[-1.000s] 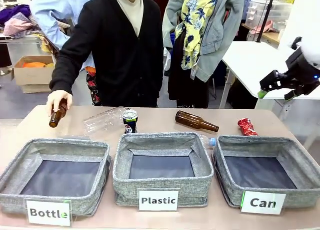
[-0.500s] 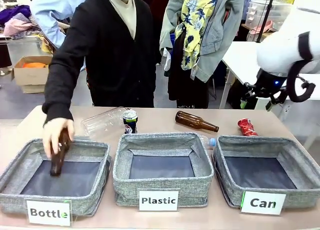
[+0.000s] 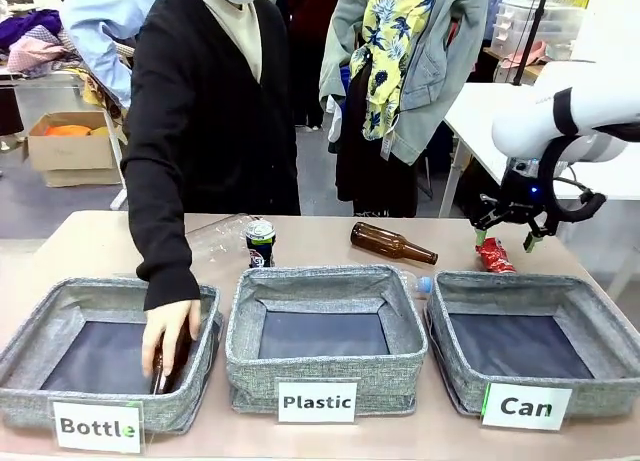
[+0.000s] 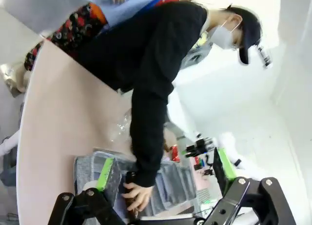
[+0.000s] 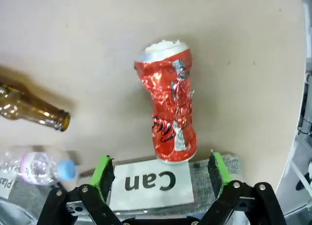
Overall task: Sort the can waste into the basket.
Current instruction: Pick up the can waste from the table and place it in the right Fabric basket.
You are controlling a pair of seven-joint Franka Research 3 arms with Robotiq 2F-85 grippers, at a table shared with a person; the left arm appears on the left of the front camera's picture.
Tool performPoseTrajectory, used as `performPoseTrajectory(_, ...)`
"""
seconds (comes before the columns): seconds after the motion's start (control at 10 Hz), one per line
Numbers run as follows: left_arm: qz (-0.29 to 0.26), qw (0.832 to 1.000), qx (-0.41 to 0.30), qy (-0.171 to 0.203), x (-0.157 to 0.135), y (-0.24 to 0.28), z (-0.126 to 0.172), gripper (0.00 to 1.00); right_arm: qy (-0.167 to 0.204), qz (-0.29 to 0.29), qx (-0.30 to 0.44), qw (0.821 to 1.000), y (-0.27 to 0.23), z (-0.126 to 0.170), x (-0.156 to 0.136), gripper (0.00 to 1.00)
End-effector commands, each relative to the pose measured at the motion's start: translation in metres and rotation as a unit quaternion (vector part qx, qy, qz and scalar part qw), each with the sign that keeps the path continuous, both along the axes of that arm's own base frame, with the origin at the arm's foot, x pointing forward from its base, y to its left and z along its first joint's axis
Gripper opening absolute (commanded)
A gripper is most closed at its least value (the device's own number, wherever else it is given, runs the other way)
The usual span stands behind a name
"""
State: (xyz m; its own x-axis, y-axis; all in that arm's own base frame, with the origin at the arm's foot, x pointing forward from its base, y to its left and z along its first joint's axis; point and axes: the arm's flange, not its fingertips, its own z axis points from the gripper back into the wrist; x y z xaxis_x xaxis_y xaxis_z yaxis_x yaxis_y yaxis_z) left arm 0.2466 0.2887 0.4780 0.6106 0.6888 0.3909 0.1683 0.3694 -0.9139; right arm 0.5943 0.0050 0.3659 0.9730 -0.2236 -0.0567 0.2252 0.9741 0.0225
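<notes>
The crushed red can (image 3: 493, 254) lies on the table just behind the grey "Can" basket (image 3: 600, 326). My right gripper (image 3: 505, 239) hangs open right above it, a green pad on either side. In the right wrist view the red can (image 5: 170, 112) lies lengthwise between and beyond the spread fingers of the right gripper (image 5: 159, 170), untouched, with the basket's "Can" card (image 5: 151, 183) below it. The black can (image 3: 260, 243) stands upright behind the "Plastic" basket (image 3: 325, 326). My left gripper (image 4: 164, 171) is open and holds nothing, high above the table.
A person's hand (image 3: 168, 333) lays a brown bottle into the "Bottle" basket (image 3: 60, 306). Another brown bottle (image 3: 392, 243) lies mid-table. A clear plastic bottle (image 3: 210, 239) lies beside the black can, and a blue-capped one (image 5: 39, 166) lies near the Can basket.
My right arm has swung in and dropped until its gripper hangs over the red can. The person carried the brown bottle from the table down into the Bottle basket.
</notes>
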Motion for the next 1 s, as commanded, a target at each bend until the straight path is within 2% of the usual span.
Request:
performPoseTrajectory(0.0, -0.012, 0.998, -0.06, 0.022, -0.016, 0.022, 0.002, 1.0, 0.009, -0.028, -0.001, 1.0, 0.004, -0.007, 0.019, 1.0)
performPoseTrajectory(0.1, -0.029, 0.993, -0.104, 0.041, -0.026, 0.032, 0.004, 1.0, 0.009, -0.046, -0.007, 0.999, 0.005, -0.016, 0.023, 1.0)
performPoseTrajectory(0.4, -0.018, 0.994, -0.095, 0.044, -0.043, 0.038, 0.0, 1.0, 0.007, -0.09, -0.02, 0.996, 0.009, -0.045, 0.033, 1.0)
performPoseTrajectory(0.6, -0.036, 0.994, -0.091, 0.053, -0.036, 0.031, -0.005, 1.0, 0.005, -0.115, -0.028, 0.993, 0.01, -0.057, 0.038, 1.0)
performPoseTrajectory(0.9, -0.092, 0.988, -0.093, 0.085, -0.016, -0.007, -0.024, 1.0, 0.009, -0.12, -0.028, 0.992, 0.01, -0.06, 0.035, 1.0)
